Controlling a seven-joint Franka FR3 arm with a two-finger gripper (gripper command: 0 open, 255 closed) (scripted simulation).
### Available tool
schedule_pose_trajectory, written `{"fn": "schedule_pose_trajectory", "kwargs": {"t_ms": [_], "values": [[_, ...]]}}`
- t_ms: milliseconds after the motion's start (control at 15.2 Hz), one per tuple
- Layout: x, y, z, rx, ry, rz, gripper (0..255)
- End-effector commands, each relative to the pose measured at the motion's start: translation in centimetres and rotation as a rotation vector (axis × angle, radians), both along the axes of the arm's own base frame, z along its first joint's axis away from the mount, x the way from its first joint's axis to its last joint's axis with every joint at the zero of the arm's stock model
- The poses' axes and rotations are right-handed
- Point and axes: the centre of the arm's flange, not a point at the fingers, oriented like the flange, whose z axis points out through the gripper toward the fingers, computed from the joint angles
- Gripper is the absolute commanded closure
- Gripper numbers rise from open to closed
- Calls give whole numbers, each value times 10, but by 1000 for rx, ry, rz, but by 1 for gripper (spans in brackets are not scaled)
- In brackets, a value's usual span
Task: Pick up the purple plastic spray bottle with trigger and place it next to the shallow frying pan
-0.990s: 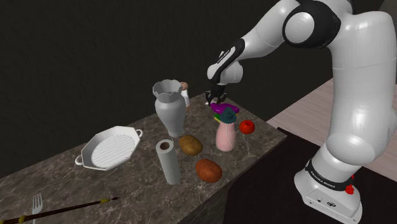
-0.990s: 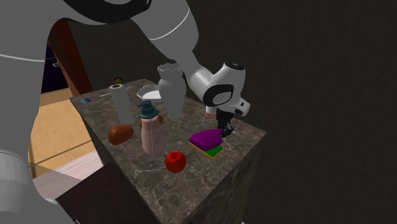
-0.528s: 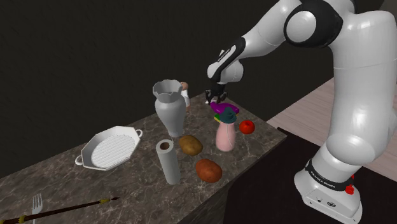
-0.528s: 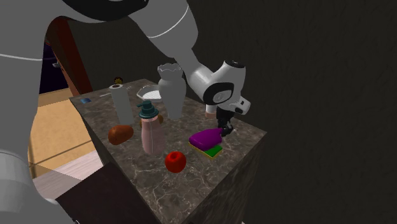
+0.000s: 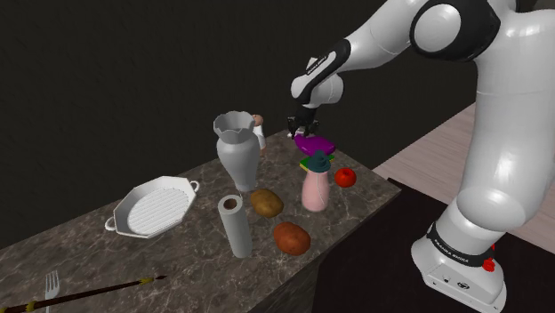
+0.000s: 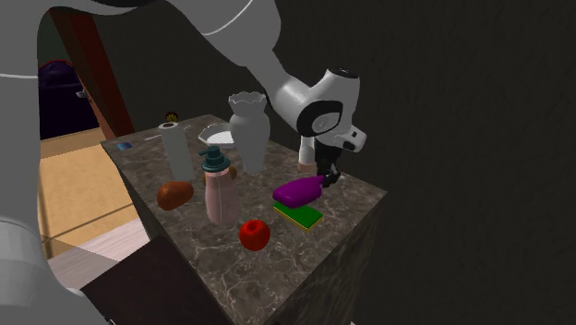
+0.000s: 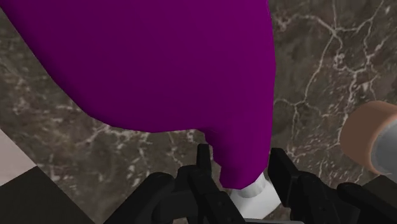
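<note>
The purple spray bottle [image 5: 313, 143] hangs on its side just above the marble counter [image 5: 196, 267], near the counter's far right end in the shoulder view. My gripper [image 5: 301, 128] is shut on its narrow neck, and the body sticks out sideways from the fingers. In the wrist view the purple body [image 7: 178, 63] looms large, and the gripper [image 7: 240, 170] clasps the neck above a white cap. The second exterior view has the bottle [image 6: 298, 190] clear of a green and yellow sponge [image 6: 297, 216], under the gripper [image 6: 328, 175]. A white shallow ridged pan [image 5: 153, 206] sits far off toward the shoulder view's left.
Between bottle and pan stand a white vase [image 5: 237, 147], a pink pump dispenser [image 5: 316, 187], a paper roll [image 5: 235, 226], two potatoes [image 5: 265, 203] and a red fruit [image 5: 345, 177]. A small shaker [image 5: 259, 132] stands behind the vase. A fork [image 5: 52, 286] lies at the near left.
The gripper has risen with the purple bottle, lifting it off the green and yellow sponge. Nothing else on the counter has moved.
</note>
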Motion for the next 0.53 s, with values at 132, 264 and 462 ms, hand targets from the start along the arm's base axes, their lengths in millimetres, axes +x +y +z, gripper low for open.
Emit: {"fn": "schedule_pose_trajectory", "kwargs": {"t_ms": [132, 264, 462], "values": [[1, 1, 20, 0, 0, 0, 255], [1, 1, 30, 0, 0, 0, 255], [1, 1, 46, 0, 0, 0, 255]]}}
